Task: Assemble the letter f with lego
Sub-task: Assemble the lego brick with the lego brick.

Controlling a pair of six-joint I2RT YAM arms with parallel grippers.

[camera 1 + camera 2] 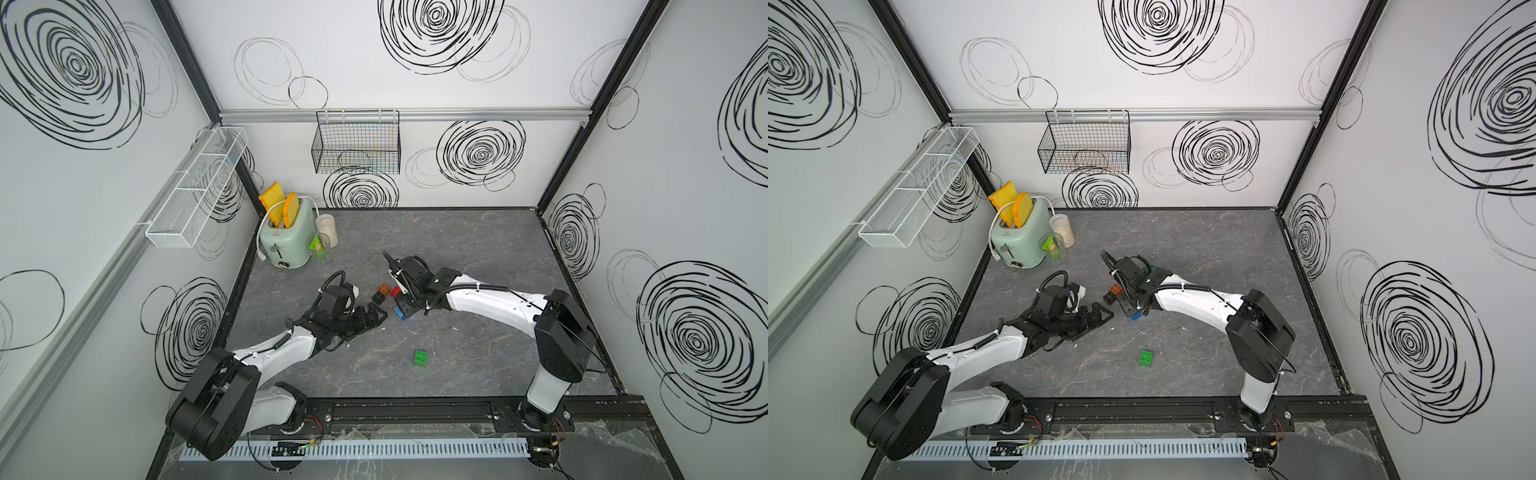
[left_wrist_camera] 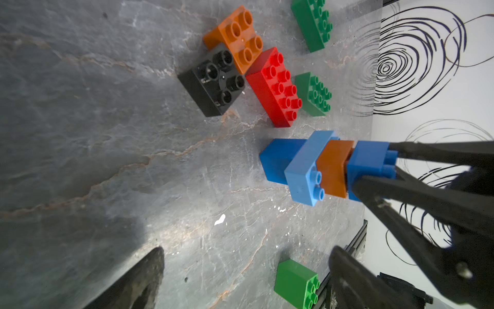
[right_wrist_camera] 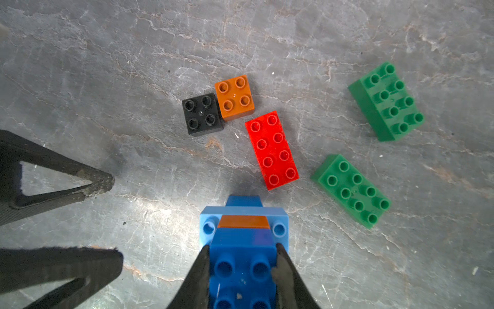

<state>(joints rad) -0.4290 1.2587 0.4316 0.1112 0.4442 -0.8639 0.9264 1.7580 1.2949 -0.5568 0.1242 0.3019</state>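
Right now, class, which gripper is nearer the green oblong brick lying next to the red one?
Right. The right gripper, shut on the blue stack, is close beside that green brick; the left gripper, open, is farther off, past the stack.

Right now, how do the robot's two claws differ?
The left gripper stands wide open, while the right gripper is shut. The left gripper holds nothing; the right gripper clamps the top blue brick of the brick stack. Both are black and hang close to the loose bricks on the table.
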